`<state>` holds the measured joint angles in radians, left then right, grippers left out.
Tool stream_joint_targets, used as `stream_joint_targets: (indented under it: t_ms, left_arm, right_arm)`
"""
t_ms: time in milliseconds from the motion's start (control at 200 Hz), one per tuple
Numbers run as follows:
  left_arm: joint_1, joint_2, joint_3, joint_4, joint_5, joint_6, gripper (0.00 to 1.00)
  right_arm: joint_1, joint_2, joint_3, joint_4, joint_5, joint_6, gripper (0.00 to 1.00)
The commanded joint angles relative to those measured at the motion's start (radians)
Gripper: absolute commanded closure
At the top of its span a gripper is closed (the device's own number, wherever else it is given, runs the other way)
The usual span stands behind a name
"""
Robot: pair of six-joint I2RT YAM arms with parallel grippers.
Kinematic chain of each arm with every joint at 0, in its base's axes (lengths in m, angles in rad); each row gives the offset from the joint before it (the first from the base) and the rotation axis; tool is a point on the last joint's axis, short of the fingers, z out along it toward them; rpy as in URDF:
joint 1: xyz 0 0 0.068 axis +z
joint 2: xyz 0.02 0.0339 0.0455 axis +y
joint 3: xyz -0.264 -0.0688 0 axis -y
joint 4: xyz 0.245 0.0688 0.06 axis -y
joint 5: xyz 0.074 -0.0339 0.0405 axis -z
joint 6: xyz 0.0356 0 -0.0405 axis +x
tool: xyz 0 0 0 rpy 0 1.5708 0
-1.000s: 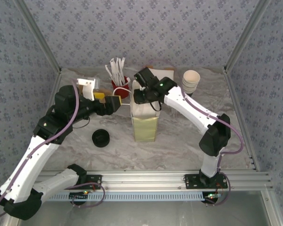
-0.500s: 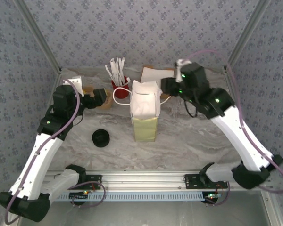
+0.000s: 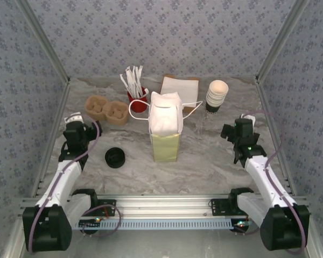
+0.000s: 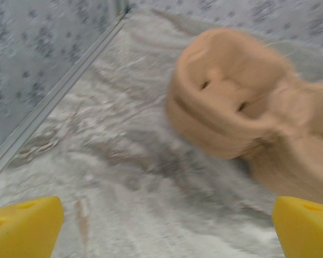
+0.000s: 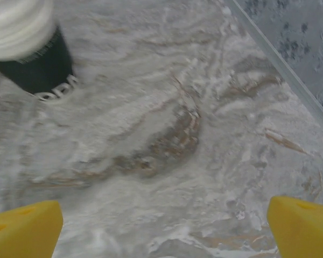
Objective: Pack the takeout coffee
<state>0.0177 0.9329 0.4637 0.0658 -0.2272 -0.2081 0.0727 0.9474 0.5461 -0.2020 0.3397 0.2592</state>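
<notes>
Top external view, lower part of the frame: both arms reach forward along the side walls, the left gripper [image 3: 77, 128] at mid-left and the right gripper [image 3: 231, 130] at mid-right, each well apart from the paper bag [image 3: 164, 134]. In the wrist views each gripper's yellow fingertips [image 4: 21, 220] sit at opposite lower corners with bare marble table [image 3: 204, 166] between them, so both are spread wide and grasp nothing. Left of centre a low black lid [image 3: 115, 157] lies alone, near the bag's foot but not touching it. The bag stands upright at centre, its white top bunched and its handles looping outward. I judge the takeout coffee to be inside it, hidden by those white folds, though the frames cannot confirm this. Further up are a pulp cup carrier [image 3: 107, 110], a red holder of white sticks [image 3: 137, 97], a pile of napkins [image 3: 178, 86] and, at upper right, a stack of unlidded cups [image 3: 216, 95]. The packing looks finished, or nearly so. What may be left is closing or tidying the bag.
</notes>
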Motion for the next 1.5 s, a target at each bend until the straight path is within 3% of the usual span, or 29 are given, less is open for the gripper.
stream_joint_targets:
  t_ms: [0,215,360,425,540,595,800,879,934,994,1029,1269,1494]
  left_arm:
    - [0.043,0.028,-0.064,0.241,-0.015,0.077,0.01]
    - [0.105,0.193,-0.166,0.515,0.063,0.056,0.01]
    - [0.106,0.318,-0.175,0.669,0.118,0.068,0.01]
    - [0.107,0.368,-0.172,0.738,0.134,0.055,0.01]
    - [0.106,0.479,-0.162,0.846,0.182,0.047,0.01]
    - [0.1,0.477,-0.148,0.807,0.181,0.052,0.01]
    - [0.045,0.51,-0.114,0.777,0.133,0.103,0.01]
    - [0.012,0.632,-0.131,0.961,0.104,0.142,0.01]
    - [0.006,0.577,-0.111,0.817,0.078,0.128,0.01]
    - [0.005,0.616,-0.128,0.922,0.062,0.131,0.01]
    - [0.004,0.598,-0.121,0.873,0.06,0.124,0.01]
    - [-0.003,0.601,-0.077,0.799,0.132,0.165,0.01]
    - [-0.003,0.603,-0.066,0.782,0.129,0.164,0.01]
  right_arm:
    - [-0.047,0.051,-0.112,0.404,0.042,-0.059,0.0]
    - [-0.067,0.282,-0.175,0.738,0.026,-0.128,0.0]
    - [-0.085,0.416,-0.17,0.911,-0.094,-0.222,0.0]
    - [-0.091,0.463,-0.15,0.9,-0.113,-0.218,0.0]
    - [-0.089,0.585,-0.197,1.108,-0.18,-0.25,0.0]
    - [-0.088,0.564,-0.173,1.02,-0.178,-0.25,0.0]
    - [-0.086,0.575,-0.175,1.049,-0.189,-0.258,0.0]
    - [-0.086,0.573,-0.176,1.046,-0.189,-0.258,0.0]
    - [-0.084,0.573,-0.174,1.045,-0.188,-0.258,0.0]
    - [-0.086,0.572,-0.173,1.042,-0.191,-0.257,0.0]
    - [-0.086,0.572,-0.173,1.043,-0.191,-0.258,0.0]
    - [-0.086,0.571,-0.173,1.042,-0.19,-0.258,0.0]
    - [-0.086,0.572,-0.173,1.043,-0.191,-0.258,0.0]
